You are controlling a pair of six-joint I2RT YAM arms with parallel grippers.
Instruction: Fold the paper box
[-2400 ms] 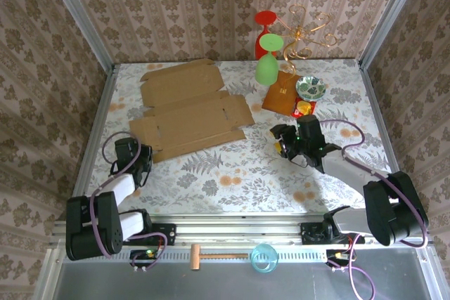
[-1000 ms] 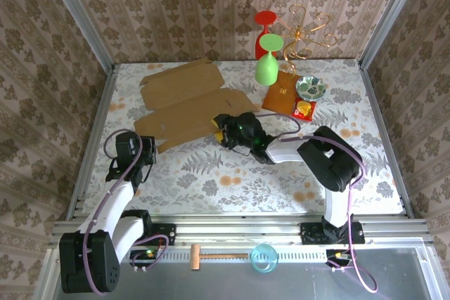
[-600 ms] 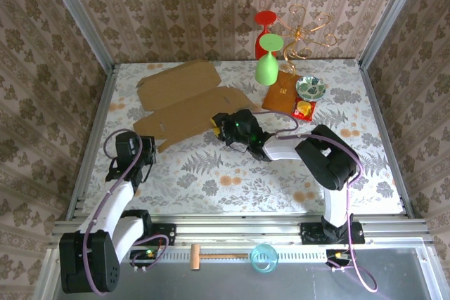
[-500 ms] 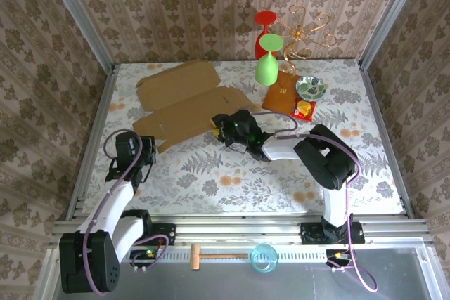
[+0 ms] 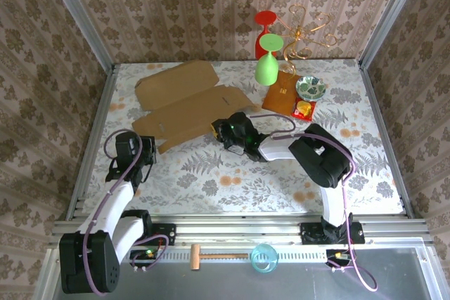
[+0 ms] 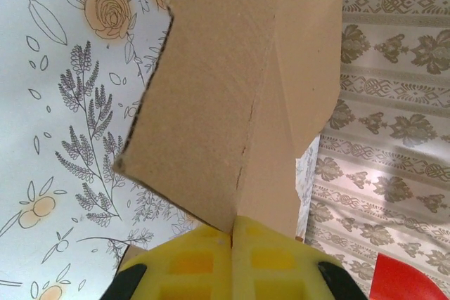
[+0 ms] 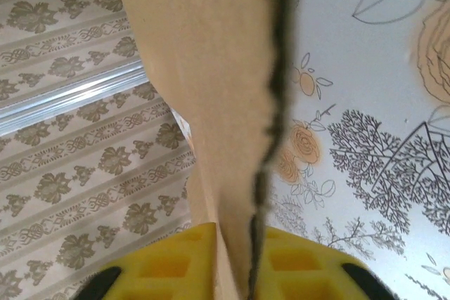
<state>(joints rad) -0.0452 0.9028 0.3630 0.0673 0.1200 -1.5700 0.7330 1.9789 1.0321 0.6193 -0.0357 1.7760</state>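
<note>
The paper box (image 5: 184, 101) is a flat brown cardboard sheet with flaps, lying at the back left of the table with its near edge raised off the surface. My left gripper (image 5: 140, 140) is at its near left corner. In the left wrist view the yellow fingers (image 6: 190, 261) are shut on a cardboard flap (image 6: 232, 89), pinching its edge. My right gripper (image 5: 221, 130) is at the sheet's near right edge. In the right wrist view it (image 7: 235, 244) is shut on the cardboard (image 7: 211, 68), which runs up between the yellow pads (image 7: 302, 265).
At the back right stand a green glass (image 5: 266, 62), a red glass (image 5: 265, 27), a gold wire stand (image 5: 304, 33), an orange-brown board (image 5: 280, 93), a patterned bowl (image 5: 310, 88) and a small red and yellow item (image 5: 304, 109). A hammer (image 5: 211, 255) and a blue cup (image 5: 264, 257) lie on the near ledge.
The right arm has swung from the right side across to the sheet and its jaws have closed on the near right edge. The sheet has shifted slightly left. The left arm has risen.
</note>
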